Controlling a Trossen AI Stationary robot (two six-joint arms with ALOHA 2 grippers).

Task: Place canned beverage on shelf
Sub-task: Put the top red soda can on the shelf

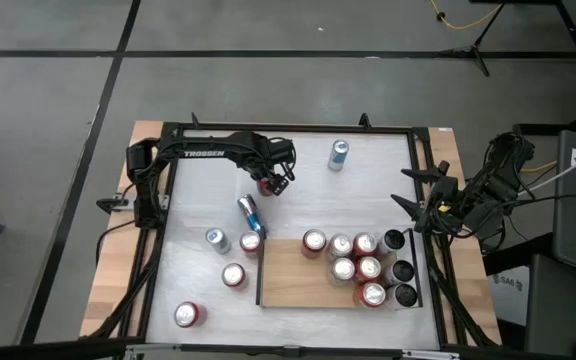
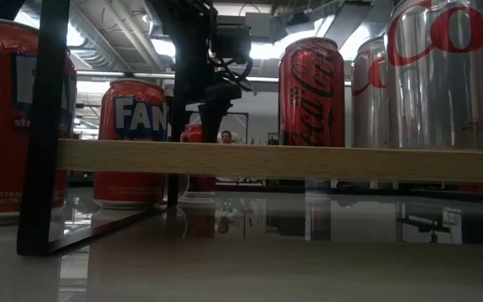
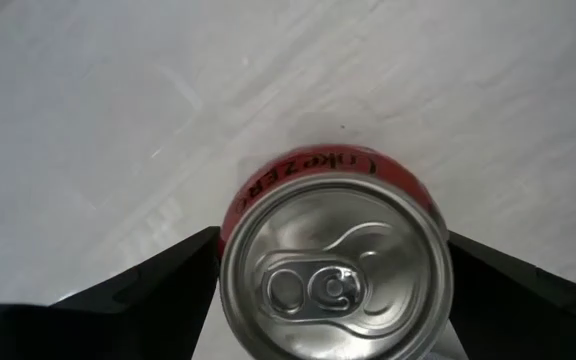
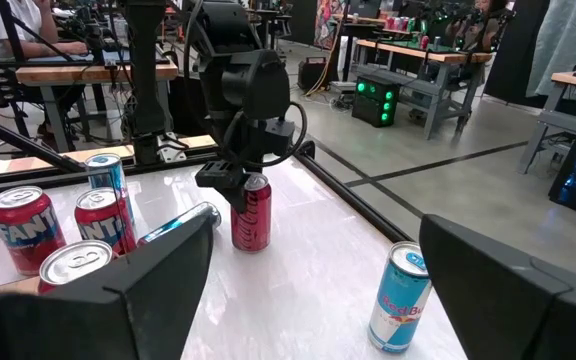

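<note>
A red Coke Zero can (image 1: 267,186) stands upright on the white table, behind the shelf's left end; it also shows in my two wrist views (image 3: 333,270) (image 4: 251,215). My left gripper (image 1: 273,181) points down over it, open, with one finger on each side of the can's top (image 4: 240,186); I see no touch. The shelf (image 1: 293,278), a light wooden board with black end rails, lies at the near middle and bears several upright cans (image 1: 354,262) on its right half. My right gripper (image 1: 420,213) waits open at the table's right edge, holding nothing.
A blue can (image 1: 249,212) lies on its side just nearer than the red can. A Red Bull can (image 1: 339,154) stands at the far middle. Left of the shelf stand a silver can (image 1: 216,239) and three red Fanta cans (image 1: 233,275). A black frame (image 1: 288,128) rims the table.
</note>
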